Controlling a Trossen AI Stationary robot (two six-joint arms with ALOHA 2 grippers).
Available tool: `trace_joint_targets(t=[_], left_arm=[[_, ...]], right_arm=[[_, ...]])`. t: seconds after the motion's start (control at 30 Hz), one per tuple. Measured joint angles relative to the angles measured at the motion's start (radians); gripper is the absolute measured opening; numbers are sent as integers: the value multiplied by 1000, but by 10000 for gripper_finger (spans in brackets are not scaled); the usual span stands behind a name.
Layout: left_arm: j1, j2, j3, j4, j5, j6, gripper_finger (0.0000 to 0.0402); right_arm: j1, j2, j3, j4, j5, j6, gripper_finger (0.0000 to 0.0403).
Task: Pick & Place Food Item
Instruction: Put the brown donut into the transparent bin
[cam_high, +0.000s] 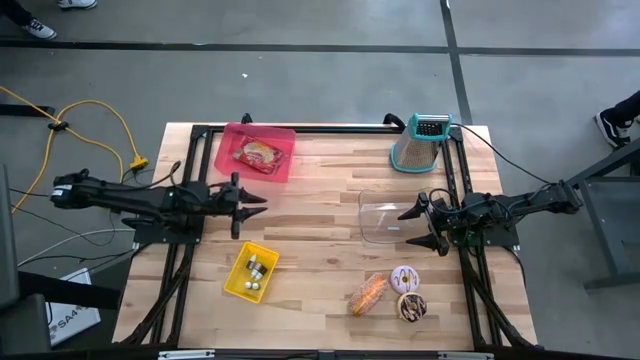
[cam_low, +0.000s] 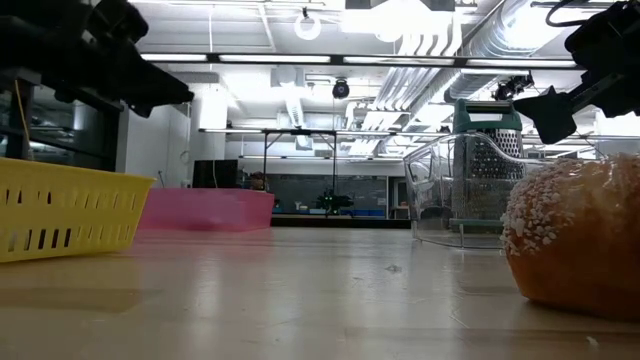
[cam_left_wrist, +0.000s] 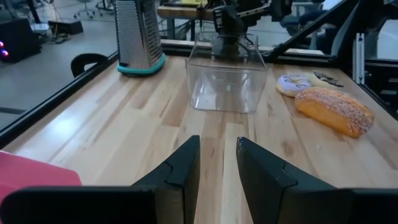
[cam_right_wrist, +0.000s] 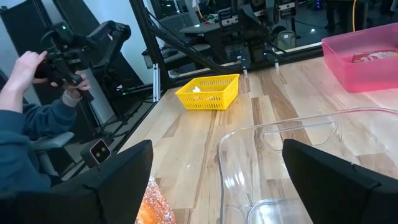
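Observation:
Near the table's front right lie three food items: a sugared long bun, a lilac-iced doughnut and a chocolate doughnut. A clear plastic container stands at middle right. My left gripper hovers over the table's left middle, pointing level toward the container. Its fingers stand a narrow gap apart with nothing between them. My right gripper is wide open at the container's right end. The container's rim shows between its fingers.
A pink bin with a red packet sits at the far left, a yellow basket at the near left and a metal grater at the far right. Bare wood lies between the two grippers. A person sits beyond the table's edge.

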Motion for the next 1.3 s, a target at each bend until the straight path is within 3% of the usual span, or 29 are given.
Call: trace_joint_targets(t=[0.7,1.3], left_arm=[[0,-306,-185,-3,9,1,100],[0,-360,-190,-150,49,-27,100]], right_arm=[[0,0,0,0,-1,0,348],[0,0,0,0,-1,0,348]])
